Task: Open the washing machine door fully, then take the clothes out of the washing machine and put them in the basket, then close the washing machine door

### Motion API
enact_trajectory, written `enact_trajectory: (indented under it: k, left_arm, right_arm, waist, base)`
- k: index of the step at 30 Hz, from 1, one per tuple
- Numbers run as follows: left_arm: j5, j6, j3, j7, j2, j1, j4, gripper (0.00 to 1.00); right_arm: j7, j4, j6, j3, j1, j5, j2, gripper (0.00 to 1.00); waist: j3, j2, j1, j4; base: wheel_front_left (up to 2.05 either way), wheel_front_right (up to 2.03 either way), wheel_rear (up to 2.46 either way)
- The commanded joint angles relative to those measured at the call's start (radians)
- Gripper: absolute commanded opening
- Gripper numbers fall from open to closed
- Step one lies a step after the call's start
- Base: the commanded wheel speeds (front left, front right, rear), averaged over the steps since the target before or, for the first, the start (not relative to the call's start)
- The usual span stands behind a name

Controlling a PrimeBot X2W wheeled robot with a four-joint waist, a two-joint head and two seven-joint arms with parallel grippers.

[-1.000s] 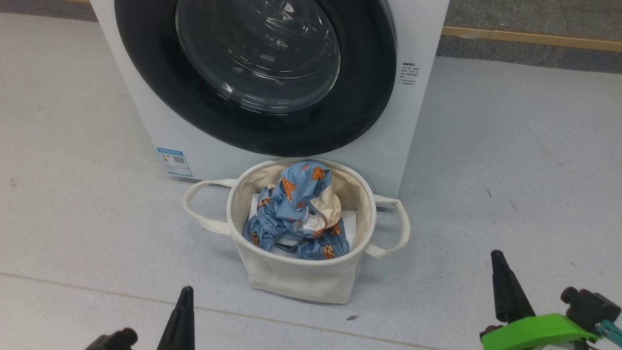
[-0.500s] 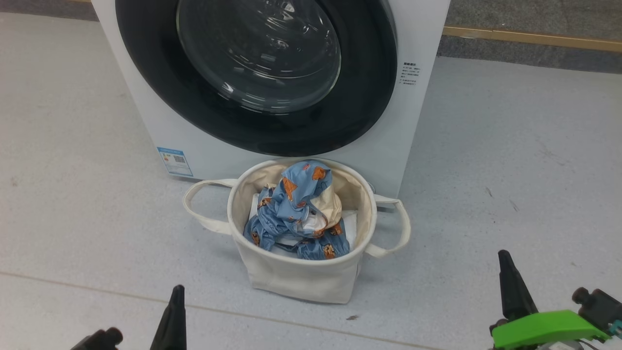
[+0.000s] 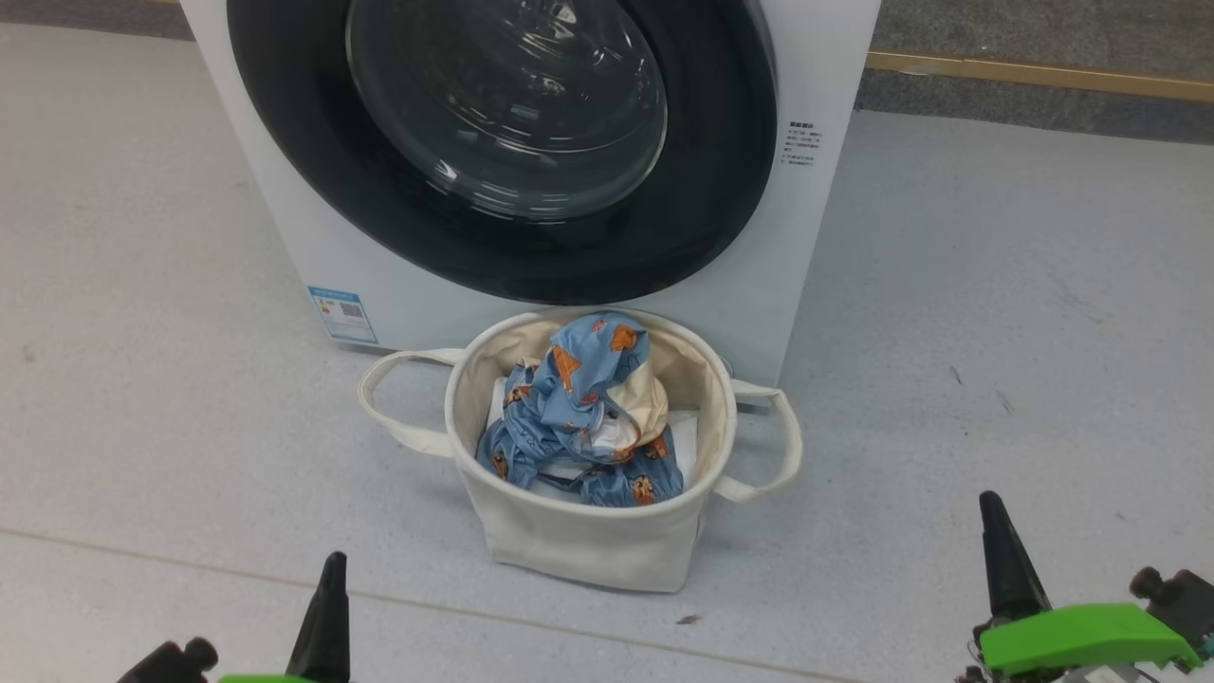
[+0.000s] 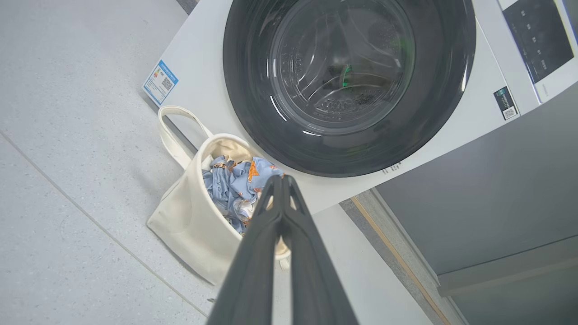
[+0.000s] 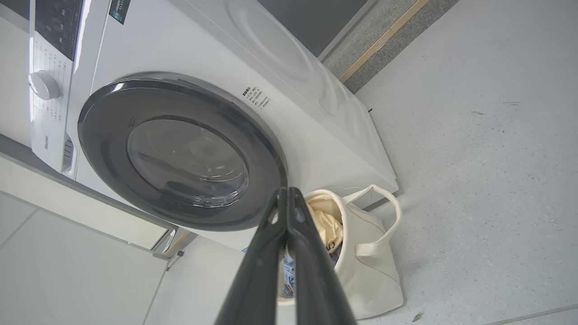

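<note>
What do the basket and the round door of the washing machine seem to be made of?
The basket: probably cream canvas, matte; its wall creases and its loop handles sag. The washing machine door: rim likely glossy black plastic, with sharp reflections; centre window transparent and bulging, glass or clear plastic, I cannot tell which.

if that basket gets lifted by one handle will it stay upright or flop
Likely sags: the basket looks like soft canvas with limp handles. Probably light, with a small heap of clothes inside, so it may tilt.

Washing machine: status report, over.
Left gripper, right gripper: jaws shut, empty. Blue printed clothes in cream canvas basket. Glossy black round door closed. Nothing blocking.
</note>
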Motion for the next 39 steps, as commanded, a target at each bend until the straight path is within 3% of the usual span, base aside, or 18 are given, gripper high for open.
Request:
enact_trajectory:
  k: [1,39]
  left_arm:
    - [-0.029,-0.008,0.027,0.008,0.011,-0.05,-0.025,0.0]
    - [-0.457,-0.029,0.104,0.117,0.01,-0.095,0.006,0.0]
  right_arm:
    - [0.006,-0.027,0.0,0.004,-0.055,0.03,-0.017,0.0]
    - [0.115,0.007,0.0,-0.036,-0.085,0.449,-0.018,0.0]
  waist:
    - [0.0,-0.0001,-0.0001,0.0]
    - [0.001,-0.0001,-0.0001,0.005]
  base:
    - [0.0,0.0,0.0]
    - [0.0,0.0,0.0]
